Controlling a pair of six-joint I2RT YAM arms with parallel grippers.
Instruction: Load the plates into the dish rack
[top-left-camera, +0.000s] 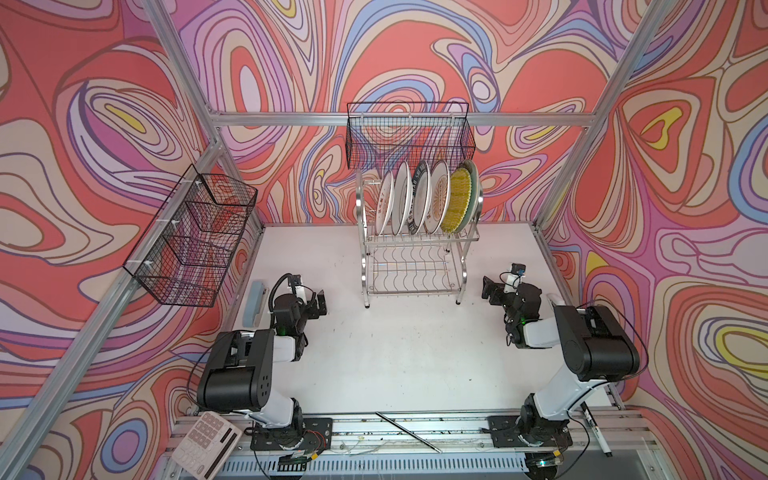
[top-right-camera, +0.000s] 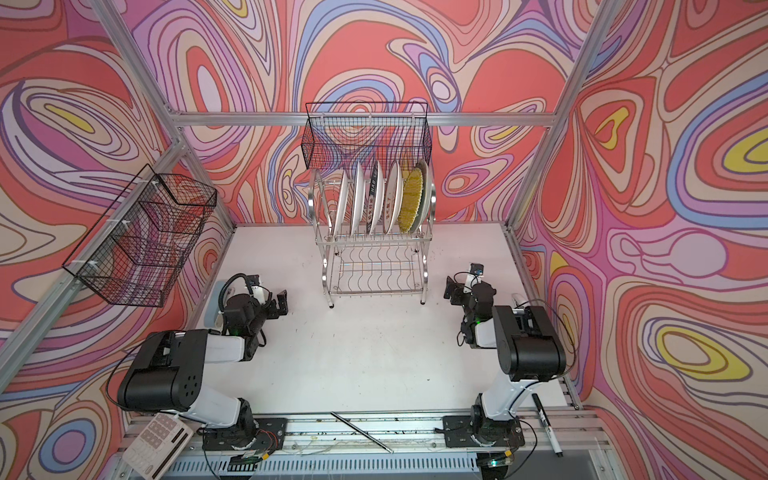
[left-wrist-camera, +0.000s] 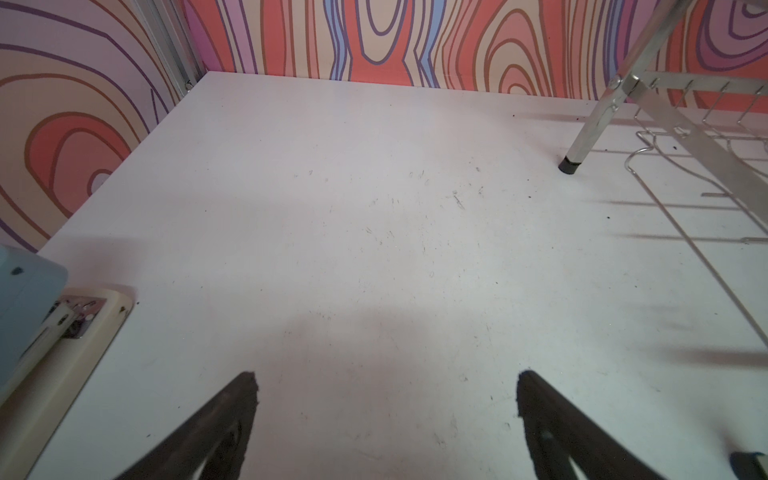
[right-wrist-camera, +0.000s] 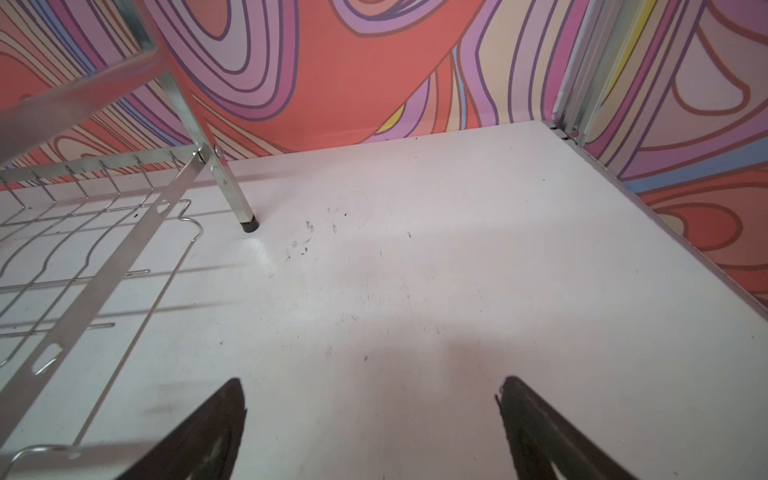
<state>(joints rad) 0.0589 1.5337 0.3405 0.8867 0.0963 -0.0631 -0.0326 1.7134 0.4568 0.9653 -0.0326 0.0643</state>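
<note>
Six round glazed plates (top-left-camera: 419, 199) stand on edge in the slotted upper tier of the shiny chrome wire dish rack (top-left-camera: 415, 239), at the back middle of the scuffed white tabletop (top-left-camera: 395, 353). A black mesh basket (top-left-camera: 409, 137) hangs close above their rims. The black left gripper (left-wrist-camera: 386, 386) and right gripper (right-wrist-camera: 374, 390) flank the rack's front legs, jaws spread wide, gripping nothing, with broad flat tabletop between them.
</note>
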